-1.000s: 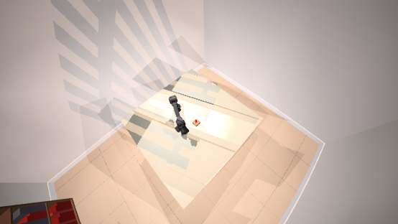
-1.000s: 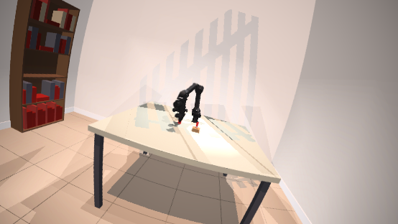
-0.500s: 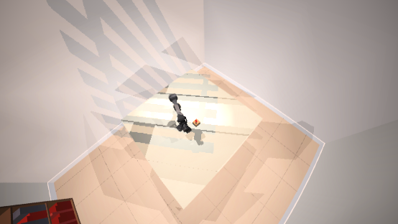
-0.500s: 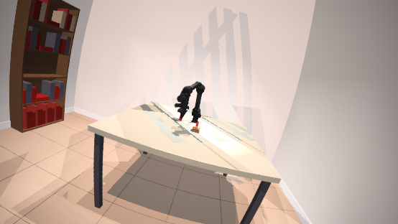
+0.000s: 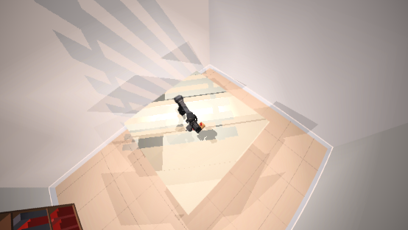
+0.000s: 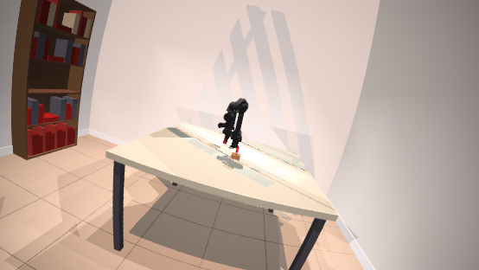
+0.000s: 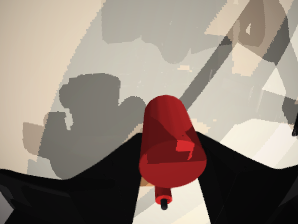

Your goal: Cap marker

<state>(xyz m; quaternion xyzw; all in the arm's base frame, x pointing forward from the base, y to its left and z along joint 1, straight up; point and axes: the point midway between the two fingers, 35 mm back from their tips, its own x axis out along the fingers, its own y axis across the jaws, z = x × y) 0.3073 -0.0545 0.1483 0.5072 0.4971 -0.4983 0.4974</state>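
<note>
Wrist view: red cap (image 5: 193, 129) (image 6: 225, 141) (image 7: 172, 145) sits between the two black fingers of the gripper (image 5: 194, 129) (image 6: 225, 139) (image 7: 167, 139). Fingers are clamped on the cap, one on each side, standing partly apart with the cap's width between them. One broad round end of the cap faces the camera.

Marker (image 5: 201, 124) (image 6: 237, 150) (image 7: 163, 192): its red end and small dark tip show just below the cap in the wrist picture. Cap overlaps part of the marker there; this line of sight alone does not give the gap in depth.

Exterior view: marker stands upright in the orange-brown holder block (image 5: 202, 127) (image 6: 235, 157) (image 7: 145, 183), which rests on the pale table (image 5: 191, 177) (image 6: 216, 186). Cap is held above the table, near the marker and apart from it. Marker tip is uncapped.

Top view: black arm (image 5: 185, 107) (image 6: 239, 118) reaches across the table, its gripper end beside the block. Only a small bit of red shows at the gripper; exact tilt of the cap cannot be told at this size.

Surroundings: brown bookshelf (image 5: 76, 215) (image 6: 21, 86) with red and grey books, standing well apart from the table.

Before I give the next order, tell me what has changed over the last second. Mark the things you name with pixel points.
The pincer (image 5: 195, 129) (image 6: 225, 138) (image 7: 167, 139) has risen and shifted toward the holder block (image 5: 202, 127) (image 6: 235, 157) (image 7: 145, 183), carrying the red cap (image 5: 193, 129) (image 6: 225, 141) (image 7: 172, 145) between its fingers. Shadows have shifted too. The marker (image 5: 201, 124) (image 6: 237, 150) (image 7: 163, 193) still stands upright in the block, uncapped.
</note>
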